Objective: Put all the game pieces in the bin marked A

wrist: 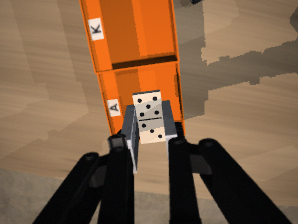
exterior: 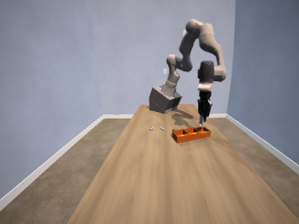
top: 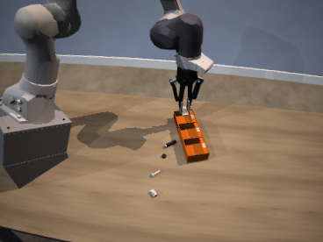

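Note:
My gripper [top: 186,109] [exterior: 201,118] [wrist: 150,115] is shut on a white domino [wrist: 149,117] with black pips, held flat between the fingertips. It hangs just above the far end of an orange row of bins [top: 201,152] [exterior: 181,138]. In the wrist view the domino is over the compartment labelled A [wrist: 124,84], with the compartment labelled K [wrist: 132,30] beyond it. A small white piece [top: 153,193] lies on the table nearer the front; I cannot tell what it is.
A black cylinder [top: 169,144], a small dark round thing [top: 163,155] and a white bolt-like thing [top: 154,174] lie in a line left of the bins. Two small things [exterior: 151,129] [exterior: 162,128] show in the exterior view. The robot base [top: 31,145] stands at the left.

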You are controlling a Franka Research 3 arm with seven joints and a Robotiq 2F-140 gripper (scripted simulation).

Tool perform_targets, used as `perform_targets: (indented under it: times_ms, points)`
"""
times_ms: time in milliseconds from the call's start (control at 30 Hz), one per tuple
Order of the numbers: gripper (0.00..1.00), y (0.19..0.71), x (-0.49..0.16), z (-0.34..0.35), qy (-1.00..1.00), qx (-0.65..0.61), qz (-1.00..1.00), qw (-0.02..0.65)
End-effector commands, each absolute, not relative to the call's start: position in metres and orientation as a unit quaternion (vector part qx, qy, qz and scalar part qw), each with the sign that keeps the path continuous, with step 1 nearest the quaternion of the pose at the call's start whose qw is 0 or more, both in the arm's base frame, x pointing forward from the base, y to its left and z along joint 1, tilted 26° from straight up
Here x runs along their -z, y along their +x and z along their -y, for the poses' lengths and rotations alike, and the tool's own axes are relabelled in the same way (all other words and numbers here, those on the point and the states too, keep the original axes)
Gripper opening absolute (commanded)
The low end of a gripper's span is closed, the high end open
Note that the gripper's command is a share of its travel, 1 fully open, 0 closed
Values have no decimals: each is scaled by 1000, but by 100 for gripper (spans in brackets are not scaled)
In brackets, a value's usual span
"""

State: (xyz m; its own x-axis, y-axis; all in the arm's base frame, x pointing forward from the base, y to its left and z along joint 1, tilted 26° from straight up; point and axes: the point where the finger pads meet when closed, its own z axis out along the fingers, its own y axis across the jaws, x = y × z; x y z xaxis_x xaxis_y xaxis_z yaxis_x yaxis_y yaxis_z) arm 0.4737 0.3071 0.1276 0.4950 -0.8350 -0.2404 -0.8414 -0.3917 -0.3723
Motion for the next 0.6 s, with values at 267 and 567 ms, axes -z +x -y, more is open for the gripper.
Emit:
perform_targets:
  times_ms: [267, 567]
  points:
    - [13, 473, -119, -310, -830, -12, -511, 224]
    - [13, 477, -103, -317, -830, -12, -511, 224]
